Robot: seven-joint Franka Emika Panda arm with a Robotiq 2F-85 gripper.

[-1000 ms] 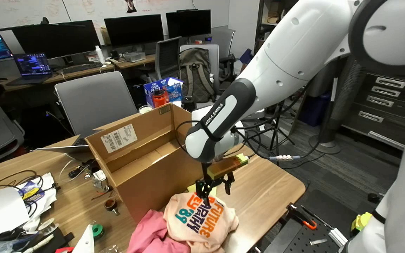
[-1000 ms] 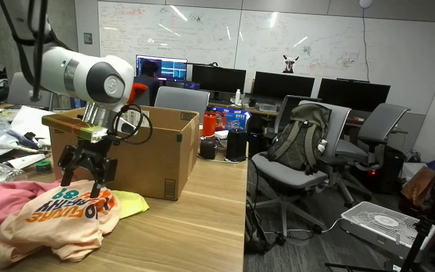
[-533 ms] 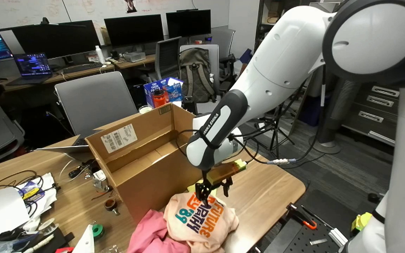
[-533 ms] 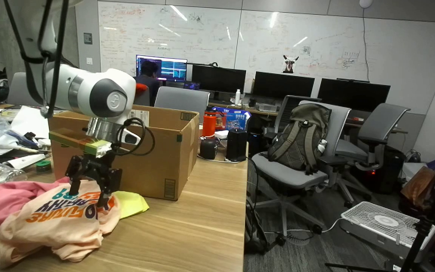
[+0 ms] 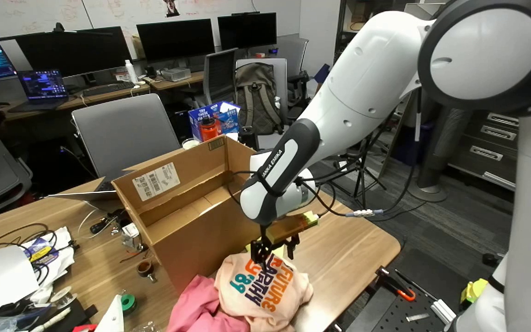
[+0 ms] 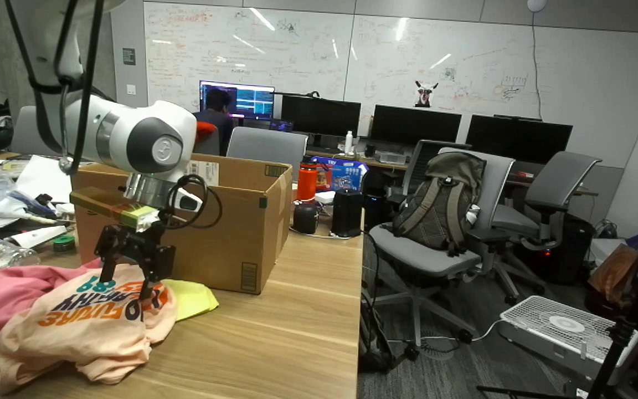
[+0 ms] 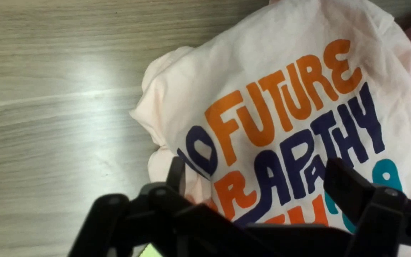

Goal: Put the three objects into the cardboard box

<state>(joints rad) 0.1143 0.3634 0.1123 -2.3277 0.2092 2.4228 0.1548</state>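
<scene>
Wrist view: jaws stand wide over a lettered peach cloth [image 7: 284, 128]. In both exterior views it lies against a pink cloth [image 6: 9, 296] on the counter [image 6: 258, 343], beside the open cardboard box [image 6: 216, 244].

office room, wood-grain table [image 6: 274, 343] up front.
in both exterior views i have a scribbled whiteboard [image 6: 308, 55] across the back, three dark monitors [image 6: 416, 124] and a lit screen [image 6: 257, 100] before it, grey chairs [image 6: 266, 143], dark grey carpet [image 6: 441, 377]. bright streaks [image 6: 262, 19] on the whiteboard in an exterior view; pale sheen [image 7: 95, 85] on the table in my wrist view.
</scene>
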